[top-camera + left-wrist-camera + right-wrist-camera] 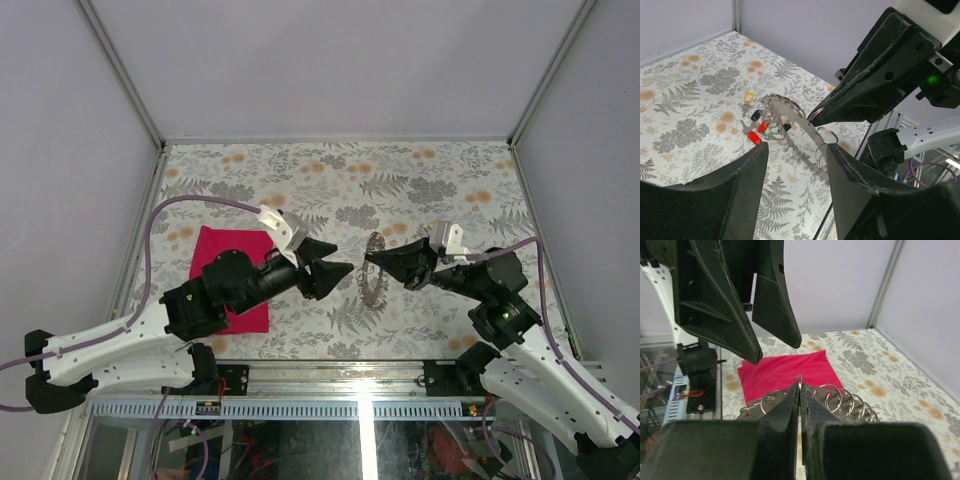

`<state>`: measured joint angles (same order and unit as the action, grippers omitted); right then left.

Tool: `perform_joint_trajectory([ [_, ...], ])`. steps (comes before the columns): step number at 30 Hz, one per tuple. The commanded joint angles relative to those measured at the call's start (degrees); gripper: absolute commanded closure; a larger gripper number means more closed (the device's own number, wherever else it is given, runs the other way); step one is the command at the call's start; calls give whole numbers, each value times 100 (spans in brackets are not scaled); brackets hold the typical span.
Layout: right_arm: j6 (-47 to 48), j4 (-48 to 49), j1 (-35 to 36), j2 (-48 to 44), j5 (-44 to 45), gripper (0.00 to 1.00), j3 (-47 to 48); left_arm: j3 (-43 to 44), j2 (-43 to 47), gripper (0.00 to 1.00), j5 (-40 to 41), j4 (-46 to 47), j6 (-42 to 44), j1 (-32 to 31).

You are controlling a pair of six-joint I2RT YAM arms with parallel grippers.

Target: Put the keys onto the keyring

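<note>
The keyring [376,272] is a flat silvery loop edged with several small wire rings [850,402]. My right gripper [800,387] is shut on one of these small rings, which sticks up between its fingertips. In the left wrist view the keyring [790,117] hangs in the air from the right gripper [813,118]. The keys [758,131], with red, black, green and yellow heads, lie on the table well below the keyring. My left gripper [797,146] stands open just short of the keyring, facing the right gripper [370,257], with nothing between its fingers.
A magenta cloth [215,250] lies flat on the floral table cover, partly under the left arm [240,285]. Grey walls with metal corner posts [120,75] enclose the table on three sides. The table's near edge [827,220] runs by the arm bases.
</note>
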<state>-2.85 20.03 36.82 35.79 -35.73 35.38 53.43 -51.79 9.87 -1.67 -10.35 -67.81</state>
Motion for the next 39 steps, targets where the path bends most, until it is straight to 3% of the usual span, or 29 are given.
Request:
perform_joint_trajectory([
  [1,-705,697,46,-117,-368,100,399,-44,319,46,-174,254,171,-3],
  [4,-1109,1118,45,-154,-462,100,322,-38,503,41,-528,276,412,-1],
  [8,-1635,1811,44,-141,-590,100,207,-31,679,41,-959,456,516,-6],
  [18,-2570,3450,45,274,-1139,100,63,460,290,53,-1832,575,560,2],
  [28,-2806,3737,45,515,-1542,100,82,478,337,63,-2201,1030,534,-3],
  [39,-2991,3903,45,612,-1851,100,105,518,175,64,-2153,1034,560,4],
])
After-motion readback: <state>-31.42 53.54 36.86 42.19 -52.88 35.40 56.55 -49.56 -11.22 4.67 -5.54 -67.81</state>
